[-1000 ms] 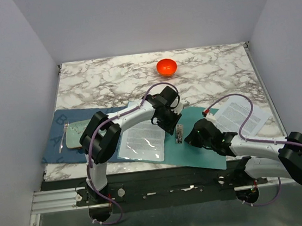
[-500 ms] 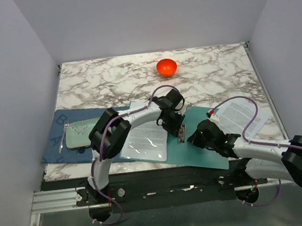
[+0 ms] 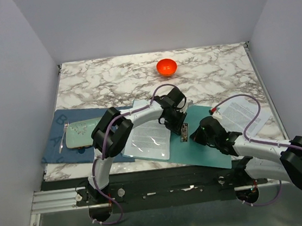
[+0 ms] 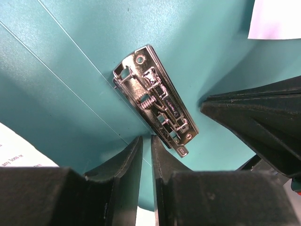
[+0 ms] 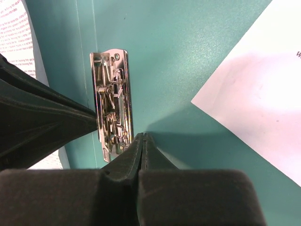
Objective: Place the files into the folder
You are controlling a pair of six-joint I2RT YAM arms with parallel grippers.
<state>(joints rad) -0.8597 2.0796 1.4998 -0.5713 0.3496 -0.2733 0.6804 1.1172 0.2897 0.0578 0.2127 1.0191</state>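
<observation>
Overhead view: the open teal folder (image 3: pixel 207 151) lay flat, its metal clip (image 3: pixel 184 132) on the inside face. The left gripper (image 3: pixel 178 125) was just to the left of the clip and the right gripper (image 3: pixel 196 136) was just to the right of it, both low. The files (image 3: pixel 244 114) lay well to the right of the clip, one corner overlapping the folder and not yet clamped. A clear sleeve (image 3: pixel 150 140) lay to the left of the clip.

Left wrist view: the fingers were parted by only a slim gap and held nothing. Their tips were beside the clip's long edge, toward one end; contact could not be judged.

Right wrist view: the fingers were pressed together and empty, their tips just beside the clip's long edge (image 5: pixel 112 106). White paper (image 5: pixel 254 103) lay to the right of it.

The step in hand appeared to be working the clip open. The next move likely called for one fingertip to catch and lift its lever while the other arm steadied the folder, before the sheets were fetched.
</observation>
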